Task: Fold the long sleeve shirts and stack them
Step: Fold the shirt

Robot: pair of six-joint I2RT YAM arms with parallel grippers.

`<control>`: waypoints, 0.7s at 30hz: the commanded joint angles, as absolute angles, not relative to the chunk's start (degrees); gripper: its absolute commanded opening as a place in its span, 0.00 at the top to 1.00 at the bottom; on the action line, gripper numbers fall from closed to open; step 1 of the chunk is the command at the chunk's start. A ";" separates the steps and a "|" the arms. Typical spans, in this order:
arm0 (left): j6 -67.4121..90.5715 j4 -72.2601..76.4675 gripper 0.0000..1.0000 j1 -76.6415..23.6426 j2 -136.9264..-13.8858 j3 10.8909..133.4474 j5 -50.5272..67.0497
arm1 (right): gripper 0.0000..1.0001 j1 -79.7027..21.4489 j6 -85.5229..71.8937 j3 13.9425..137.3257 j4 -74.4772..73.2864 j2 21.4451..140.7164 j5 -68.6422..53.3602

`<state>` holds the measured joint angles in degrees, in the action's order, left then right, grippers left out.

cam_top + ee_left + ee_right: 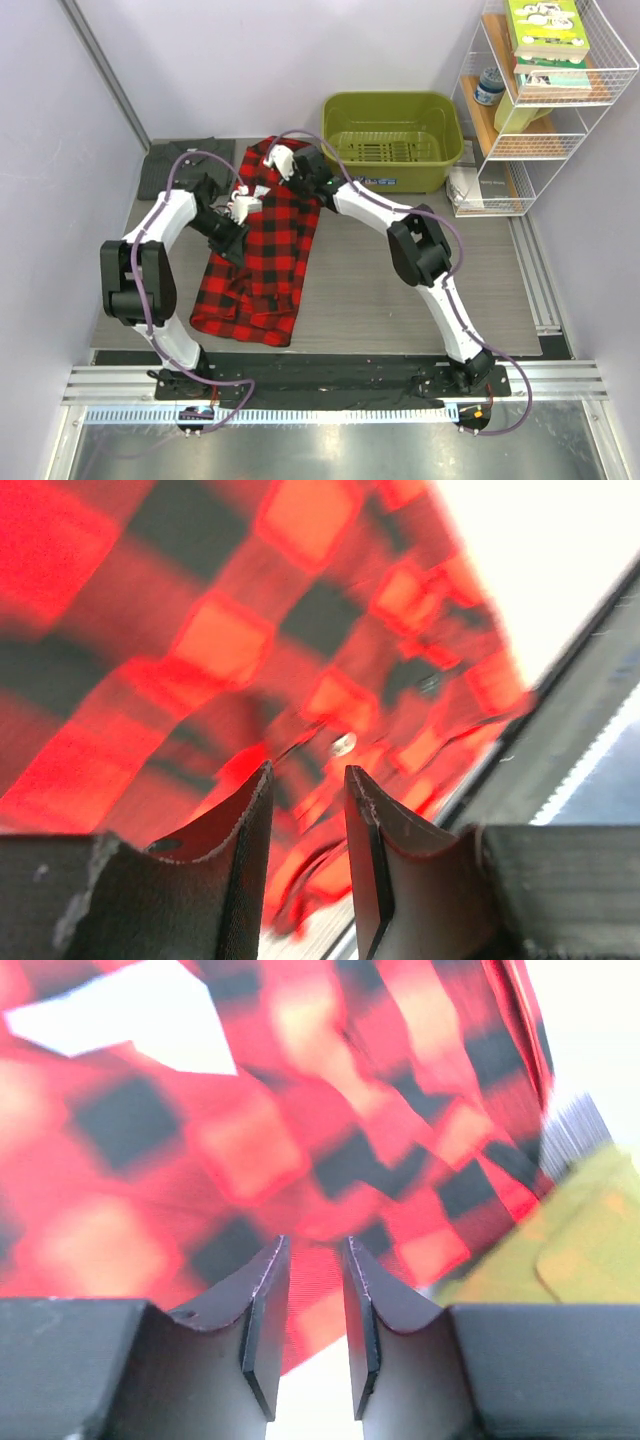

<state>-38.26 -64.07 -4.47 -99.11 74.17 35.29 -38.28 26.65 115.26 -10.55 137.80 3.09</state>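
Grey table (400,290) carries the plaid shirt (262,265) lengthwise away from me, its far end at my right gripper (316,1242), whose jaws stand slightly apart, seemingly gripping nothing. My left gripper (309,770) hovers above the shirt, in from its long left edge, equally narrow, plaid in the gap. Grey shirt (180,165) lies beyond-left of it; no writing legible.

plaid shirt (262,262) soft matt cloth; green bin (420,172) glossy plastic
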 commanded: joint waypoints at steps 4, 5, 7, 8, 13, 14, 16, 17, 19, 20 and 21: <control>-46.05 -64.08 0.65 -1.23 -99.14 70.15 25.67 | 0.74 -42.36 15.23 110.93 -20.73 128.67 -9.75; -46.23 -63.46 0.65 -0.80 -99.40 68.57 25.14 | 0.77 -42.54 14.07 110.31 -22.22 128.76 -10.63; -46.84 -61.00 0.66 -0.70 -99.58 66.46 24.35 | 0.79 -42.63 11.01 108.64 -23.46 129.11 -11.95; -46.85 -59.34 0.67 -0.88 -100.97 64.01 23.39 | 0.80 -42.63 9.59 107.15 -24.51 130.24 -12.04; -45.01 -58.28 0.69 -3.33 -103.45 62.67 21.45 | 0.82 -40.88 9.40 105.73 -25.13 133.15 -10.81; -44.74 -58.01 0.69 -4.12 -103.62 62.06 20.84 | 0.82 -40.43 9.58 106.52 -25.31 133.76 -10.11; -44.39 -56.87 0.70 -6.58 -102.84 59.86 19.69 | 0.82 -39.29 10.19 107.75 -26.18 135.43 -8.01; -43.60 -56.78 0.71 -7.37 -101.96 59.33 20.12 | 0.82 -38.94 11.33 109.23 -26.63 136.05 -7.56; -42.46 -56.86 0.71 -10.35 -101.69 58.71 21.35 | 0.82 -38.24 12.74 110.65 -27.59 137.98 -5.54; -40.89 -56.60 0.72 -11.42 -101.69 58.80 21.71 | 0.82 -37.36 14.14 112.13 -27.95 138.77 -4.84; -39.74 -56.34 0.72 -12.30 -101.86 58.97 22.58 | 0.82 -36.83 14.67 113.11 -28.30 140.17 -4.31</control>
